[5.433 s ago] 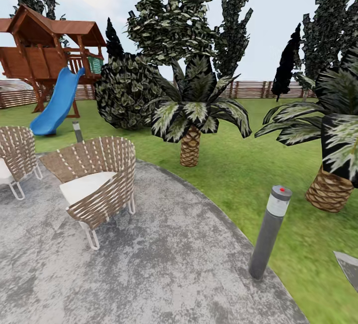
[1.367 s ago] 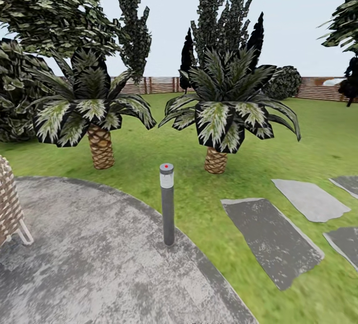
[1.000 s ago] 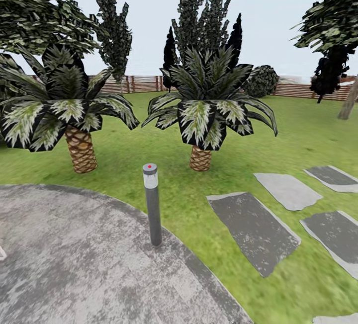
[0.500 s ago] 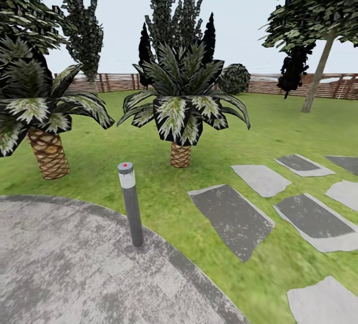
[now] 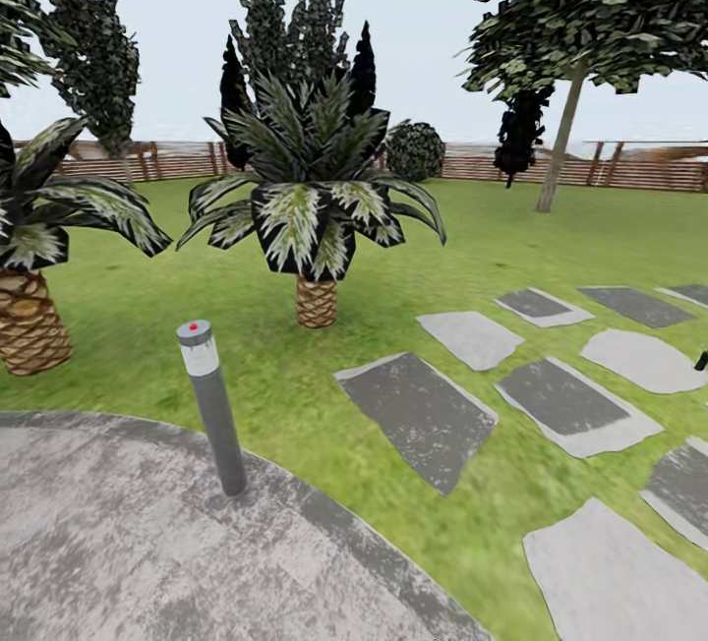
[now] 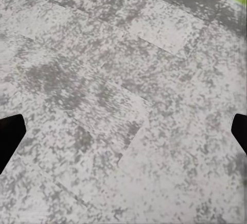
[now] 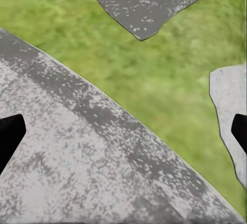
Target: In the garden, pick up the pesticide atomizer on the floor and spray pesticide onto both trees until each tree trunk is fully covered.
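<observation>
A tall tree [image 5: 580, 12] with a slim, leaning grey-tan tree trunk [image 5: 558, 151] stands on the garden lawn at the far right, near the fence. A tiny dark object [image 5: 701, 361] sits at the right edge beside a pale stepping stone; it is too small to tell what it is. In the left wrist view my left gripper [image 6: 123, 136] hangs open over mottled grey paving, its black fingertips [image 6: 10, 136] far apart with nothing between them. My right gripper [image 7: 123, 131] is open too, over the curved border where paving meets grass.
A slim grey lamp post [image 5: 211, 410] stands at the patio's [image 5: 118, 543] curved edge. Two short palms [image 5: 315, 218] [image 5: 29, 326] grow on the lawn ahead and left. Grey stepping stones [image 5: 418, 415] run off to the right. A brown slat fence [image 5: 639, 169] rings the back.
The camera has swung to the right: the wicker chairs and playhouse slid out on the left, while the leaning tree and more stepping stones came in on the right.
</observation>
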